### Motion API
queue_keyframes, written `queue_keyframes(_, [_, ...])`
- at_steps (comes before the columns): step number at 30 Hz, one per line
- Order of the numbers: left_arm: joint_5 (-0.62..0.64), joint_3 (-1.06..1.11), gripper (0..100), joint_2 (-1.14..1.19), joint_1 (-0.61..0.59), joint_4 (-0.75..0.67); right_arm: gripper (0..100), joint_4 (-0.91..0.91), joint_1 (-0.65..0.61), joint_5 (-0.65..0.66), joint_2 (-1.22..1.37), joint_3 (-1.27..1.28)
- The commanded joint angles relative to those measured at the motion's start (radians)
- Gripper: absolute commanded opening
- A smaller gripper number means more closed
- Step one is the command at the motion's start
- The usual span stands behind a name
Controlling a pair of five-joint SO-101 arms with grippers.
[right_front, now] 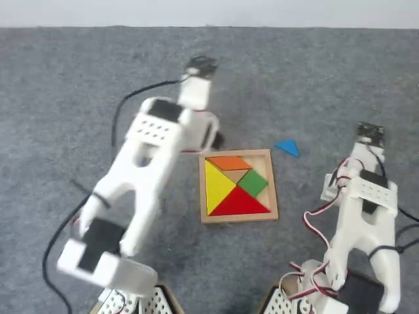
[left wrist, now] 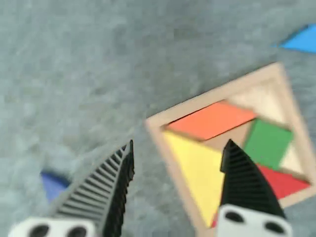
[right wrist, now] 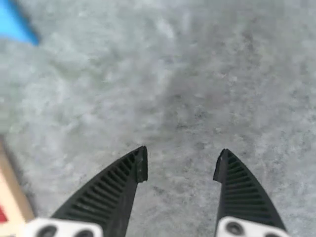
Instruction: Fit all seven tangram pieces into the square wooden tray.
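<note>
The square wooden tray (right_front: 239, 218) lies on the grey, felt-like counter (right_front: 78, 85) between the two arms and is partly filled. Its rim is pale, plain wood.

Inside the tray:
- An orange piece (right_front: 229, 162) runs along the far edge.
- A large yellow triangle (right_front: 218, 185) fills the left side, below the orange piece.
- A large red triangle (right_front: 241, 204) spans the near edge.
- A green square (right_front: 253, 182) sits turned on its point, against the right side of the yellow and red triangles.
- Bare wood shows at the tray's far right corner and in a small gap just right of the green square.

A light blue triangle (right_front: 287, 148) lies flat on the counter just outside the tray's far right corner, apart from the rim. In the left wrist view, a darker blue piece (left wrist: 52, 185) lies on the counter off the tray's yellow-side edge, and its outline is too blurred to make out.

The left gripper (left wrist: 179, 148) hangs over the tray's far left corner. Its fingers (left wrist: 116, 185) are spread apart and grasp nothing, one over the counter outside the rim and the other over the yellow triangle. The right gripper (right wrist: 182, 152) is over bare counter to the right of the tray. Its fingers (right wrist: 118, 187) are likewise released, with nothing between them.
</note>
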Motion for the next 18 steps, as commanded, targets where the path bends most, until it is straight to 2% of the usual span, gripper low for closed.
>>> queue_keyframes(1, [-0.037,0.133,27,-0.127,-0.100,-0.069,23.6,0.099,-0.073,0.057,-0.030,-0.123])
queue_keyframes(9, [-0.038,0.228,27,-0.192,-0.347,-0.080,23.6,0.268,-0.252,0.066,-0.028,-0.367])
queue_keyframes(18, [-0.041,0.334,28,-0.198,-0.434,-0.087,23.6,0.354,-0.555,-0.023,0.166,-0.549])
